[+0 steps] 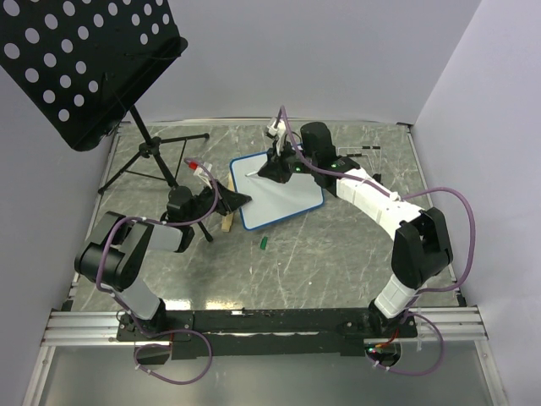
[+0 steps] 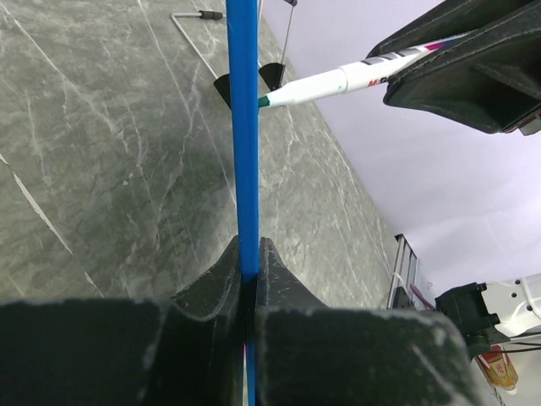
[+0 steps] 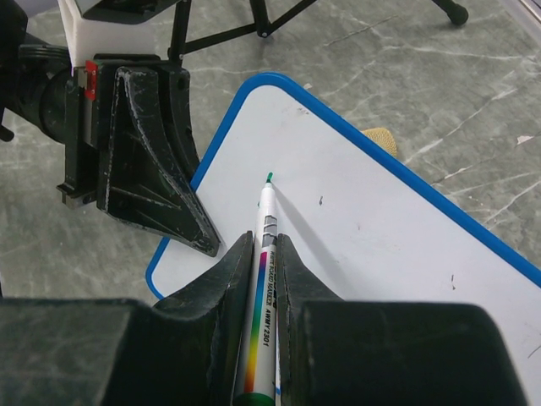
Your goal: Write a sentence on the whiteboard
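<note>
Grey marbled table (image 1: 355, 254), pale lilac walls on both sides. Small flat white whiteboard (image 1: 287, 203) with a thin blue rim and rounded corners sits around the table's middle, skewed to its edges.

Left gripper (image 2: 249, 258): black fingers pinched narrow on the blue rim at the board's left edge. Judged a steadying hold, so the board does not slide under the pen's push.

Right gripper (image 3: 265, 247): fingers closed tight around a white plastic marker pen (image 3: 265, 220) with a rainbow stripe. Its green nib points down near the board's far-left corner, at or just above the surface; contact cannot be told. A first line would naturally start in that corner.

Board face reads blank apart from a few dark specks. No green lettering shows, so writing is judged not yet begun.

Small green piece (image 1: 264, 244), likely the pen's cap, lies on the table just off the board's near edge. Tan wooden stick (image 1: 226, 222) lies by the near-left corner; purpose unclear. Black perforated music stand (image 1: 84, 59) occupies the table's far-left corner, well apart.
</note>
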Tool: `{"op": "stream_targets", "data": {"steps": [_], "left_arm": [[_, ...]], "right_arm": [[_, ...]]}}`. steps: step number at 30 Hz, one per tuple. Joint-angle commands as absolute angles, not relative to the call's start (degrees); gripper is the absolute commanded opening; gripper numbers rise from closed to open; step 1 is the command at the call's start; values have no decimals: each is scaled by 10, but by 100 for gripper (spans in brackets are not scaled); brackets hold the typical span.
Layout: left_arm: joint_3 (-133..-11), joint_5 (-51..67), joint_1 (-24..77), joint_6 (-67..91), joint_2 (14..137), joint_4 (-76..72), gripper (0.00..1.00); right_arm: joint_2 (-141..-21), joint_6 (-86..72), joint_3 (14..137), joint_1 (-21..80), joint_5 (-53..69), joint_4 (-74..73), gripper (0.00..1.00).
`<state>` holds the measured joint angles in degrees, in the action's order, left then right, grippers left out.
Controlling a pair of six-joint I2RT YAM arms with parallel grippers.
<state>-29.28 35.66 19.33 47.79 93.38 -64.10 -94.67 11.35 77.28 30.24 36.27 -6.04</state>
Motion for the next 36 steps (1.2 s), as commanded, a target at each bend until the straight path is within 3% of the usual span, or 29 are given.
{"op": "stream_targets", "data": {"steps": [1, 17, 36], "left_arm": [[-316, 360, 196, 490, 930, -747, 1], [-325, 357, 195, 483, 941, -740, 1], [-323, 367, 194, 487, 951, -749, 1]], "right_arm": [[-934, 128, 773, 307, 369, -62, 0], [-917, 143, 742, 305, 398, -81, 0], [-921, 127, 791, 300, 391, -75, 0]]}}
